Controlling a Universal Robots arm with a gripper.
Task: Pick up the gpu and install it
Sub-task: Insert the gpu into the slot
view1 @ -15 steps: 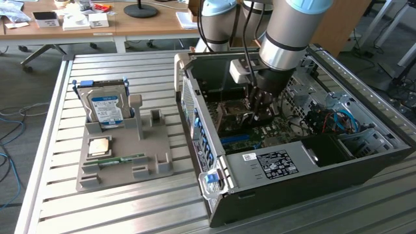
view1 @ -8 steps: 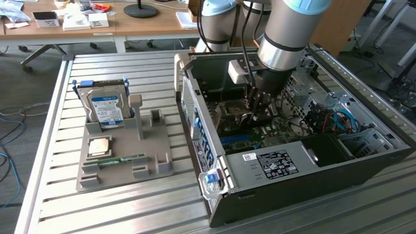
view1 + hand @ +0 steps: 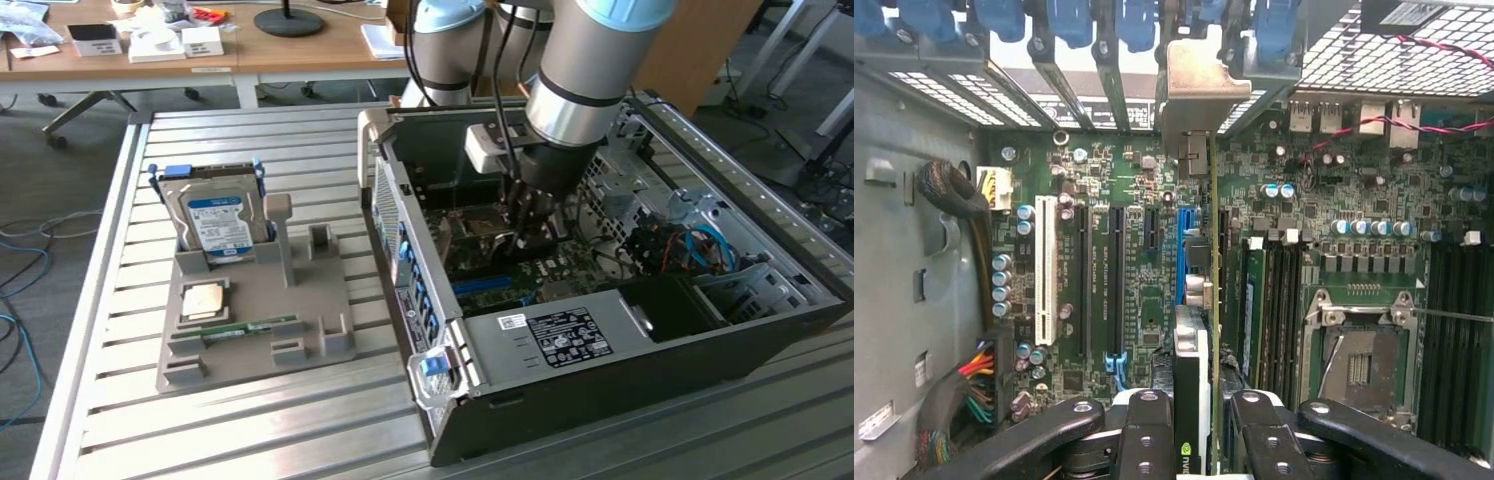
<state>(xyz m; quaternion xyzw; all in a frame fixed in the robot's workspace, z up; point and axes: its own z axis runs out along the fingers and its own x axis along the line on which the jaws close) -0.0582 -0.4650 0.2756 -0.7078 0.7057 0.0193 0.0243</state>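
- Inside the open computer case (image 3: 601,385), the gripper (image 3: 1199,425) hangs low over the motherboard (image 3: 1139,170), its black fingers (image 3: 1144,430) pinching the gpu (image 3: 1192,370) from both sides.
- Seen edge-on in the wrist view, the gpu stands upright on its long edge. Its silvery bracket (image 3: 1199,85) points toward the row of rear slot openings.
- It hovers near the blue slot (image 3: 1181,250), between that and the memory slots (image 3: 1279,300). Whether its lower edge touches the board I cannot tell.
- By my reading, the step in hand is seating the card, and the pickup is already done.
- To do it well, the card should stay square to the board and parallel to its slot. The bracket tip needs to line up with one rear opening.
- Pressure should go straight down and evenly, since a tilted card could jam or scrape nearby parts.
- A risk I see is the crowding: capacitors and the cable bundle (image 3: 964,220) lie close, though to one side.
- Outside, the case rests on a slatted metal table (image 3: 240,430).
- Beside it a grey holder (image 3: 320,335) carries a hard drive (image 3: 220,225), a processor chip (image 3: 203,300) and a memory stick (image 3: 254,327).
- Behind stands a wooden desk (image 3: 267,50) with small boxes, and loose cables (image 3: 27,250) lie on the floor.
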